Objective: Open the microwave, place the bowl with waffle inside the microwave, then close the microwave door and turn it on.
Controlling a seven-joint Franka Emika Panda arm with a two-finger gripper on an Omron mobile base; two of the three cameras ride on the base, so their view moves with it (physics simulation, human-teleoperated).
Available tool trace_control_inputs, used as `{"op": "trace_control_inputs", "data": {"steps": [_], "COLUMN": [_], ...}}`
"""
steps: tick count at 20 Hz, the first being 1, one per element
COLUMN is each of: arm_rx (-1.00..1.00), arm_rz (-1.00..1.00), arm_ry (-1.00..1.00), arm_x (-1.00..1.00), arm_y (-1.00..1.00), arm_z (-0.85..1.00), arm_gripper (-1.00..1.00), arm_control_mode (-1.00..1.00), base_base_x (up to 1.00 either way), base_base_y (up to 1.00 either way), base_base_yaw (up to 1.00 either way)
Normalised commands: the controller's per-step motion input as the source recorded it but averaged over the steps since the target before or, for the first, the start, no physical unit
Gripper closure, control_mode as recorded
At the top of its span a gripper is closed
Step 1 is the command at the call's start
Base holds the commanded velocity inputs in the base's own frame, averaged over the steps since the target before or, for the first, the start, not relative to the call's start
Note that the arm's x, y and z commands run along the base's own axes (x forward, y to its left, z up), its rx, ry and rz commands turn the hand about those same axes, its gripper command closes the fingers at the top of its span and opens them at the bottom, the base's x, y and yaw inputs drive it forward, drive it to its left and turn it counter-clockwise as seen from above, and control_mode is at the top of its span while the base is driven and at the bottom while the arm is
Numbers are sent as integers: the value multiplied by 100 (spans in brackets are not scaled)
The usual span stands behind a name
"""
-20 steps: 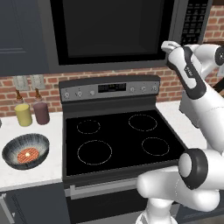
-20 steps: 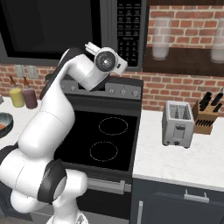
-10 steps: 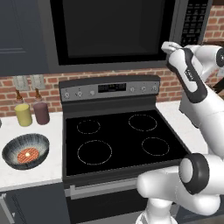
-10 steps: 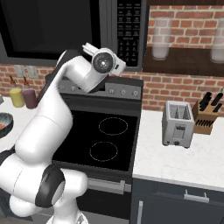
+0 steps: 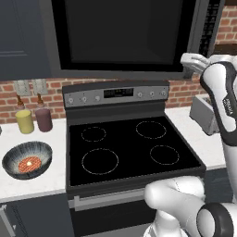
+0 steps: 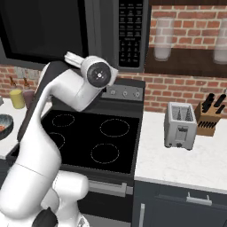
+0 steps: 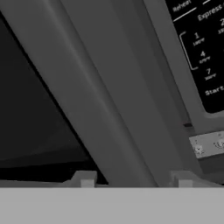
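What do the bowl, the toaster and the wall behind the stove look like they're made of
The bowl looks like glazed ceramic: a streaked blue-grey and white inside, a dark grey outside. The toaster looks like brushed metal, from its even silver-grey sheen, though painted plastic is possible. The wall looks like red brick with pale mortar lines, matte.

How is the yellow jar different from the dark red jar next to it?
The yellow jar is pale yellow, while the dark red jar is maroon. The yellow jar stands further left, toward the counter's outer end; the dark red jar stands nearer the stove. Both are upright cylinders of similar size, close to the brick wall.
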Motion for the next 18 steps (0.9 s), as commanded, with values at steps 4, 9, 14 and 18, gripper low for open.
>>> {"op": "trace_control_inputs", "data": {"steps": [4,9,14,18], "arm_rx": [-3,0,10,28], "arm_rz": [20,17,6,0], "arm_ry": [8,11,4,0], "arm_x": [-100,-100,-100,-100], "arm_y": [70,72,8,-58], "arm_z": [0,0,20,37], "arm_gripper": [100,-100,-100,-100], "arm_control_mode": [-100,-100,-100,-100], "base_base_x": [0,0,0,0], "base_base_y": [0,0,0,0], "base_base_yaw": [0,0,0,0]}}
